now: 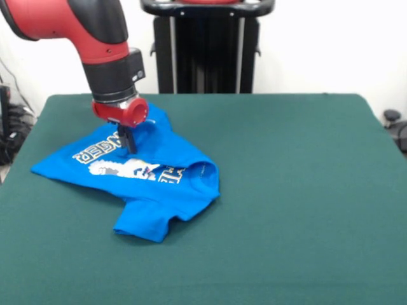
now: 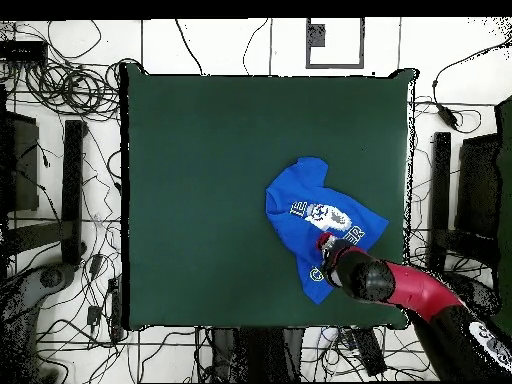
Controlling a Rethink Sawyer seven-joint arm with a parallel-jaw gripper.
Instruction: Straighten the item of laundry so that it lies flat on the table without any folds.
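The blue T-shirt lies crumpled on the left part of the green table, folded over itself, with its white lettering partly showing and one sleeve pointing toward the camera. My gripper comes straight down onto the shirt's middle by the lettering. Its black fingers are together and pinch the fabric, which bunches up around them. In the overhead view the shirt lies right of the middle of the table, and the gripper is over the middle of the shirt.
The robot's black pedestal stands behind the table's far edge. In the overhead view, cables and black stands surround the table. The red arm reaches in from the lower right.
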